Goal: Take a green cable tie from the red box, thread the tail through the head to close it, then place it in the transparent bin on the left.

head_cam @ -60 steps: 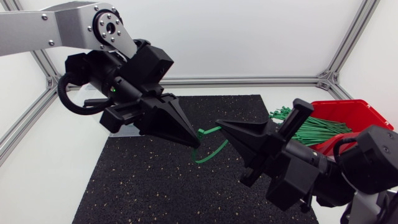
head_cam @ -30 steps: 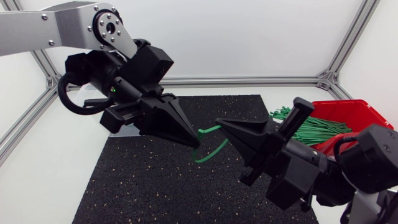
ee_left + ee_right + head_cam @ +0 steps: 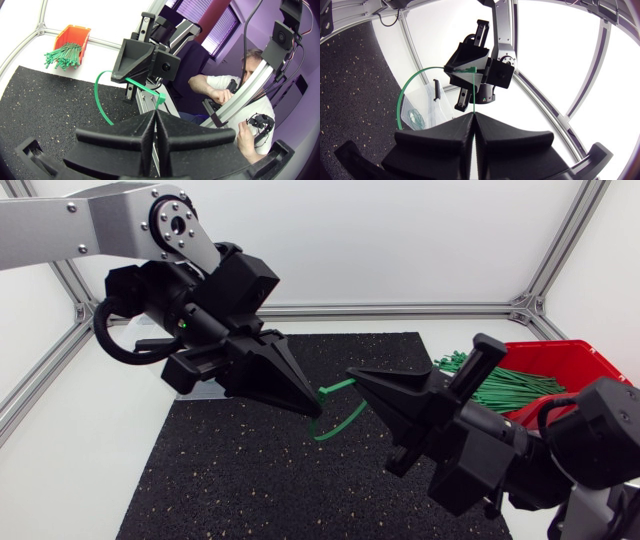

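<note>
as left pincer (image 3: 316, 412) and right pincer (image 3: 352, 376) clench cable tie (image 3: 336, 388), it bows downward between them.

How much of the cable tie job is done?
Done: one green cable tie is out of the red box. In hand: the left hand and right hand each pinch it above the black mat, bent into a curve; I can't tell if it's threaded. Left: closing it and dropping it in the transparent bin.
</note>
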Controlling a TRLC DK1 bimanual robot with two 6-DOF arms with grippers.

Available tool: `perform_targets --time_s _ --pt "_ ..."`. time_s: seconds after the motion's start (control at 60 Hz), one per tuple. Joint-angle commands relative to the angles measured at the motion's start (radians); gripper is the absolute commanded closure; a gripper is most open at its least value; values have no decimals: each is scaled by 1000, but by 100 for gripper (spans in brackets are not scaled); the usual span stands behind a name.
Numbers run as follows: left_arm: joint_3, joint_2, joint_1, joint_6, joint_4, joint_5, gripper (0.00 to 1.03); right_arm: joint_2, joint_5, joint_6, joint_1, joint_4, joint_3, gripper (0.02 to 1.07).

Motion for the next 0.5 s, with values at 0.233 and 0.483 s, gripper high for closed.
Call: perform_targets --time_s 0.233,0.483 --pt "44 32 -5 4 -6 1 100 -21 28 -2 49 11 -3 101" --pt "40 29 -7 -4 -7 -1 100 -9 43 -17 68 11 11 101"
